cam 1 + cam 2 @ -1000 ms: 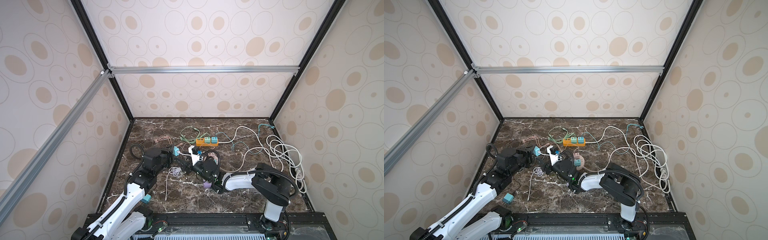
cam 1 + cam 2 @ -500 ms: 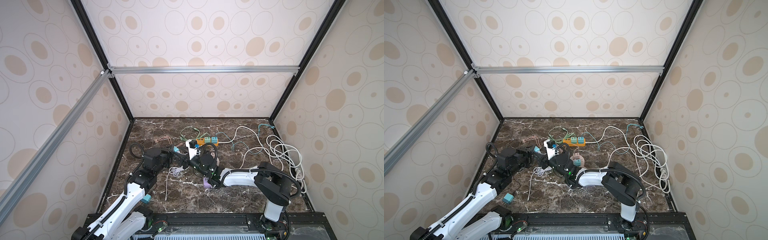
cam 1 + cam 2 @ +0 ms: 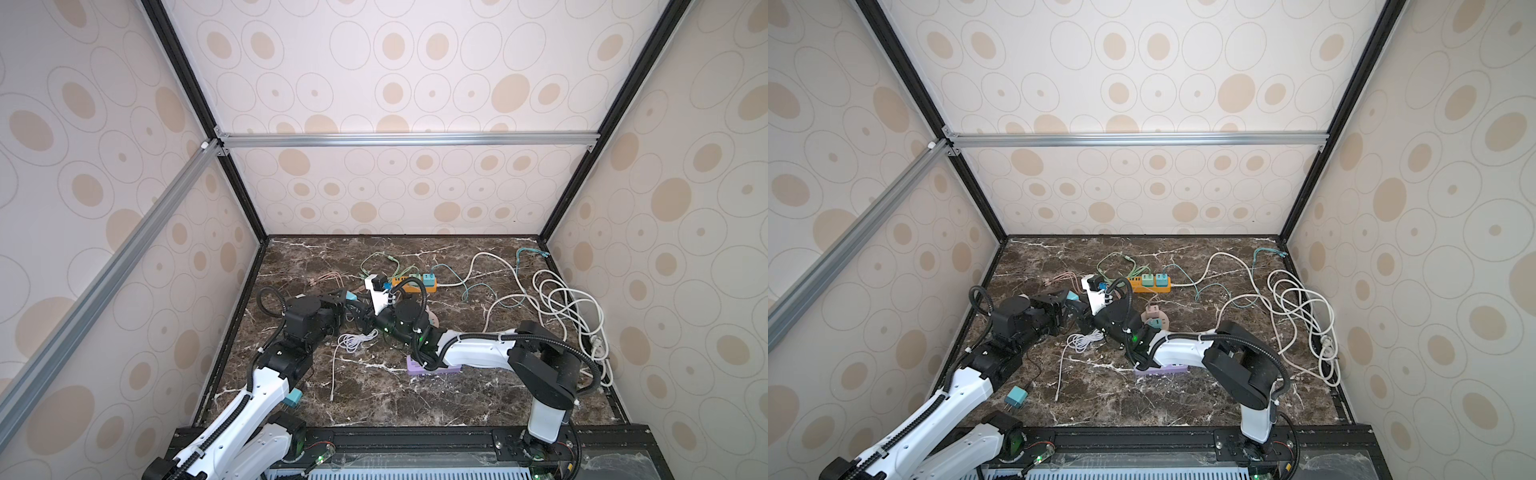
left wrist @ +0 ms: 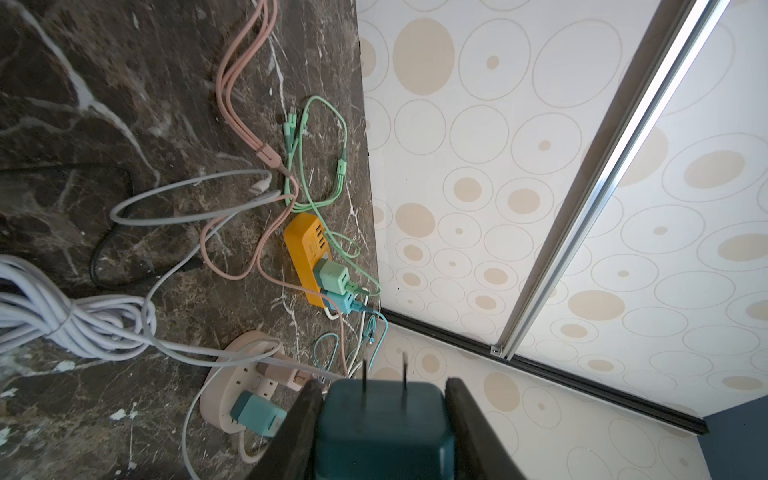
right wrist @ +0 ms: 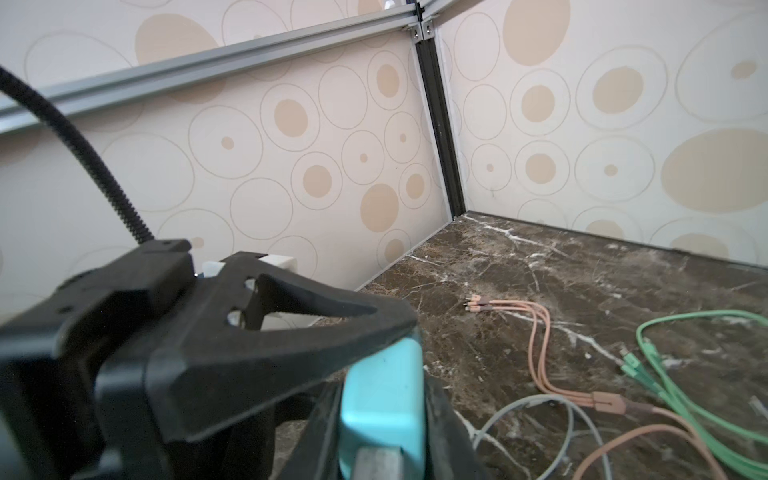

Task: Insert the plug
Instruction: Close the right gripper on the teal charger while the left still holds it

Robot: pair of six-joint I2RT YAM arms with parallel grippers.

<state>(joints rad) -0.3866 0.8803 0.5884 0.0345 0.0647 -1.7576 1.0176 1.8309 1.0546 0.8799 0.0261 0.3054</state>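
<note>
3 power strips: orange strip (image 3: 415,286), round pink strip (image 4: 226,382) and purple strip (image 3: 432,370), all on the table (image 3: 457,399).
left gripper (image 4: 384,382): jaws pinch 1 dark-teal plug (image 4: 384,419) by its sides. You see its 2 prongs bare, pointing away from the wrist camera, in no socket.
right gripper (image 5: 382,424): fingers sit on either side of a light-teal block, right where a left finger ends. You can't tell whether they press on it or only bracket it.
plug location: in the left grip, left of the table's centre, just beside the right gripper and apart from the round pink strip.
orange strip load: 2 adapters plugged in, 1 green and 1 teal.
round pink strip load: 1 teal adapter and 1 pink plug.
purple strip: partly under the right forearm.
loose adapter (image 3: 1016,397): 1, teal, beside the left arm, well apart from the strips.
cables: 1 pink cable (image 4: 232,83) with 3 heads, 1 green cable (image 4: 332,124), 1 long white cable (image 3: 569,316) looped at the right wall, and 1 small white bundle (image 3: 353,341) under the grippers.
</note>
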